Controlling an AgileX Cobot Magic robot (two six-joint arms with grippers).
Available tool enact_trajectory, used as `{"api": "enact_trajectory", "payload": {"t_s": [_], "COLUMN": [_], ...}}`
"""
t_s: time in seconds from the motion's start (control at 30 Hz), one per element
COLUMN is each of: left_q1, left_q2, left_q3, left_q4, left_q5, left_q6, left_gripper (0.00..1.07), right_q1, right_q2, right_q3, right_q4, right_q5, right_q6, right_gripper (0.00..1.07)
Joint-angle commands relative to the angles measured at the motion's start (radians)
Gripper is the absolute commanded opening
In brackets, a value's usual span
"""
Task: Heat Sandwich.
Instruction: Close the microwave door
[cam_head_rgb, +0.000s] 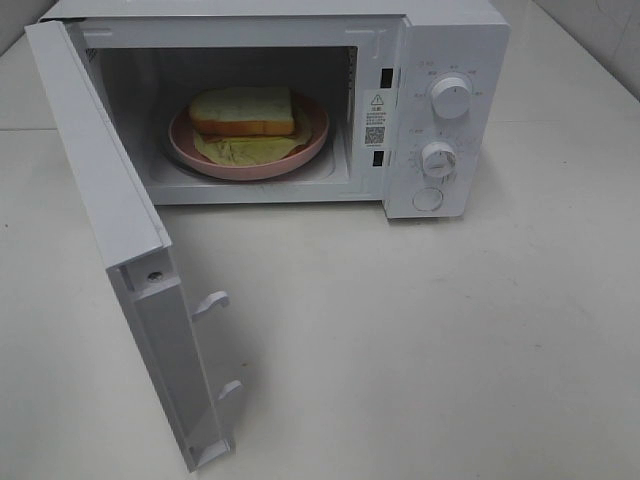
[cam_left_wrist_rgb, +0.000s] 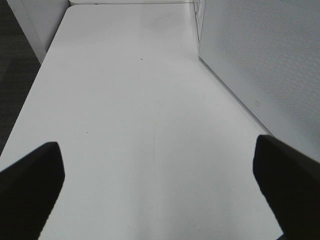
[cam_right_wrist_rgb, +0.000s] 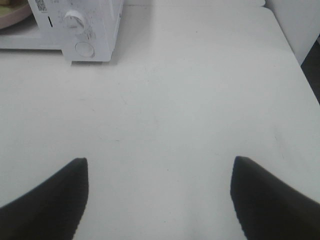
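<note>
The sandwich (cam_head_rgb: 242, 112), a pale bread slice over a yellowish-green leaf, lies on a round pink plate (cam_head_rgb: 312, 143) inside the white microwave (cam_head_rgb: 455, 30), whose door (cam_head_rgb: 110, 210) stands swung wide open to the left. Neither arm shows in the exterior high view. In the left wrist view my left gripper (cam_left_wrist_rgb: 157, 175) is open over bare table, with the door's perforated panel (cam_left_wrist_rgb: 265, 60) beside it. My right gripper (cam_right_wrist_rgb: 159, 187) is open too, empty, above the table well short of the microwave's knobs (cam_right_wrist_rgb: 75, 21).
The microwave has two round knobs (cam_head_rgb: 450, 97) and a round button (cam_head_rgb: 428, 199) on its right panel. Door latches (cam_head_rgb: 212, 302) stick out from the open door's edge. White table (cam_head_rgb: 420, 340) stretches in front; the table's edge and dark floor (cam_left_wrist_rgb: 15, 60) lie to the left.
</note>
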Motion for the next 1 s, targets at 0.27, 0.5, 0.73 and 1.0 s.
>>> {"api": "enact_trajectory", "payload": {"t_s": [0.27,0.5,0.73,1.0], "left_q1": [0.003,0.003,0.003,0.003], "left_q2": [-0.028,-0.028,-0.028,-0.028], "left_q3": [0.002,0.002,0.002,0.002], "left_q4": [-0.008,-0.008,-0.008,-0.008], "left_q5": [-0.015,-0.015,-0.015,-0.015], "left_q6": [0.000,0.000,0.000,0.000], "left_gripper": [0.98,0.98,0.98,0.98], "right_q1": [-0.044,-0.044,-0.044,-0.044], "right_q2": [-0.046,-0.046,-0.046,-0.046], "right_q3": [0.004,0.004,0.004,0.004], "right_q4": [0.006,0.006,0.006,0.006], "right_q5": [-0.009,-0.009,-0.009,-0.009], "right_q6": [-0.020,-0.020,-0.020,-0.020], "right_gripper": [0.75,0.75,0.75,0.75]}}
